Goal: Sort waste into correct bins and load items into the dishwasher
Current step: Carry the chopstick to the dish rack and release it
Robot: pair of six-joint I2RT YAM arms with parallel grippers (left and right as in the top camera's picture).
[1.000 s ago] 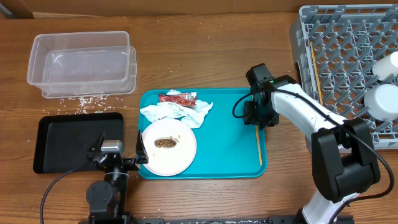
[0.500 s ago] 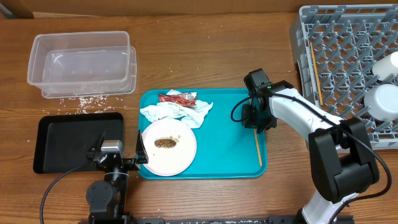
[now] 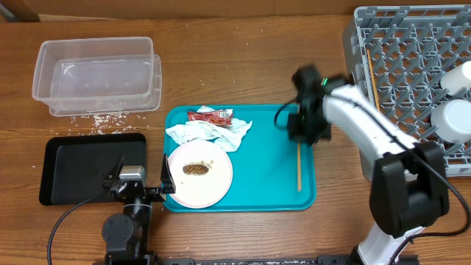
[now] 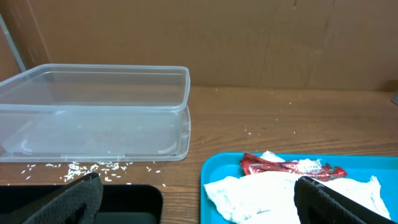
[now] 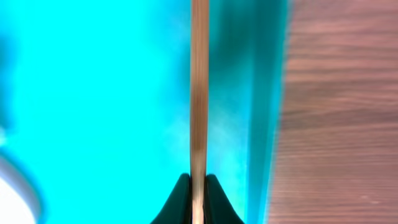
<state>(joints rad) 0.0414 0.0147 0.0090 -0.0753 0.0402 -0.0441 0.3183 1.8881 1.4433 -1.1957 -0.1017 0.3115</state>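
Right gripper (image 5: 198, 186) is clamped on a single chopstick (image 5: 199, 93), apparently near its middle. Its likely destination, the grey dish rack (image 3: 401, 88), stands beyond the turquoise tray's (image 3: 257, 195) right edge, and the stick runs lengthwise just inside that edge. Even gripped near the middle, it may swing. A slow, level lift seems wise, then laying it beside the other chopstick (image 3: 374, 77) in the rack.

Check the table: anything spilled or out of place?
Yes. Loose rice grains are scattered on the bare table, along the front of the tub and just above the black tray. They lie outside both bins.
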